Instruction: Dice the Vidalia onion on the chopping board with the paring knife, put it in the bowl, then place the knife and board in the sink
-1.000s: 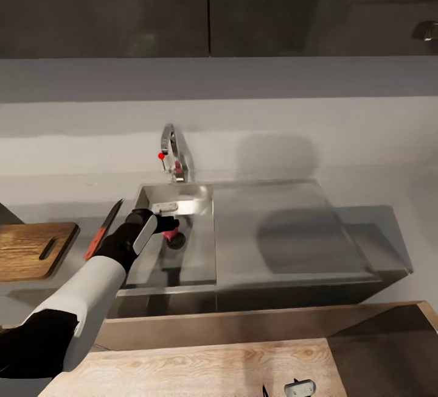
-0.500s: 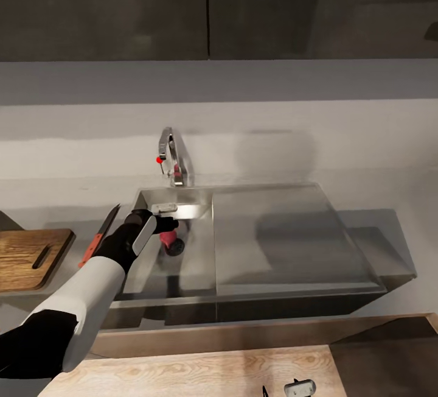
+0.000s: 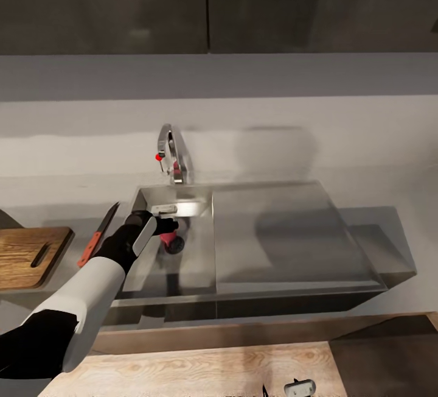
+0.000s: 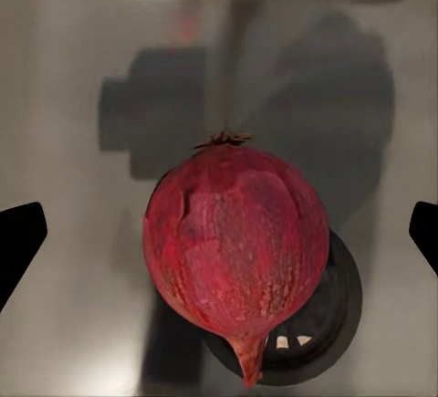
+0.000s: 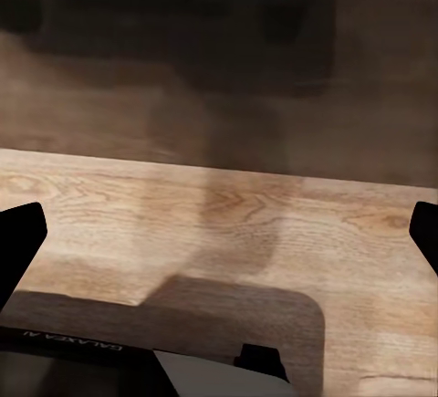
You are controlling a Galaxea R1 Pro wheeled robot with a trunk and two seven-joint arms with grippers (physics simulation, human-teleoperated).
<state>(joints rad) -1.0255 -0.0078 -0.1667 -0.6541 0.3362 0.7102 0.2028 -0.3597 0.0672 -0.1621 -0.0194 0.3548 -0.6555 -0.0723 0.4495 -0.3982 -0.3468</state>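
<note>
Vidalia onion (image 4: 235, 251) between wide-parted left jaws

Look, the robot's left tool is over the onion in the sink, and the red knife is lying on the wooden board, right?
Almost. The left tool is over the onion in the sink, but the head view shows the red knife lying on the countertop beside the wooden board, not on it.

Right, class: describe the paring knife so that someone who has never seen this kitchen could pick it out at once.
Start at the steel sink under the chrome tap. On the grey countertop on the robot's left of it, between the basin and the wooden chopping board, lies the paring knife. It is the one slim thing there, with a red handle and a dark blade pointing toward the wall.
</note>
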